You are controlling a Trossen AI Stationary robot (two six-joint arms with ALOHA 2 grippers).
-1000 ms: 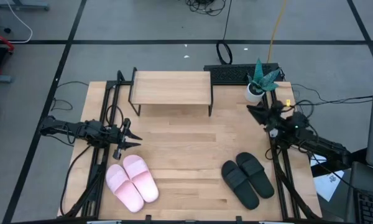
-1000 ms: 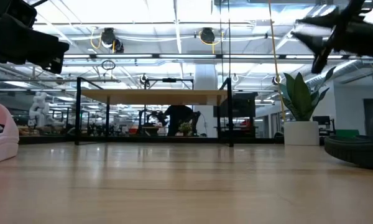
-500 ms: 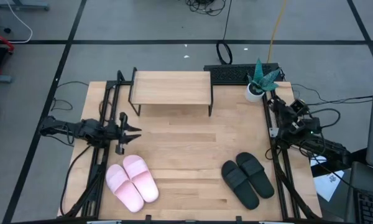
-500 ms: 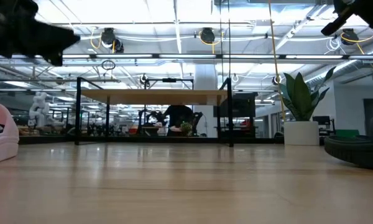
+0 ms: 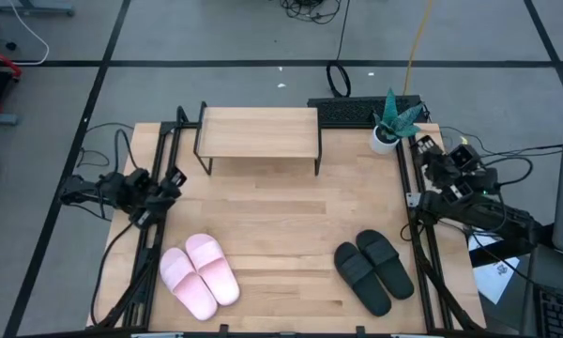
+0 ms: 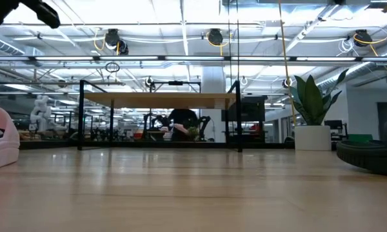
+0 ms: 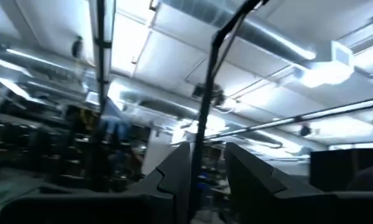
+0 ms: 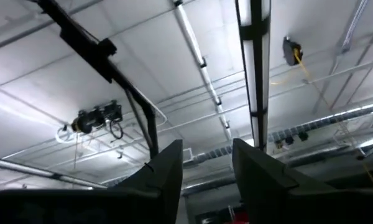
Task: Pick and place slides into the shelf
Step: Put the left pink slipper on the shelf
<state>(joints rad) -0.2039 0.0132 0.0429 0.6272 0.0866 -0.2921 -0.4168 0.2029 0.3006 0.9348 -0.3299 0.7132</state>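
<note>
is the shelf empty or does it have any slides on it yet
Empty: the shelf top is bare; the pink pair and black pair lie on the table.

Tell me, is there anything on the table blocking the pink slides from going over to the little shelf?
Nothing visible does. The pink slides sit near the table's front left, the shelf stands at the back, and only bare wood lies between them. The black slides are off to the right, and the potted plant stands right of the shelf.
</note>
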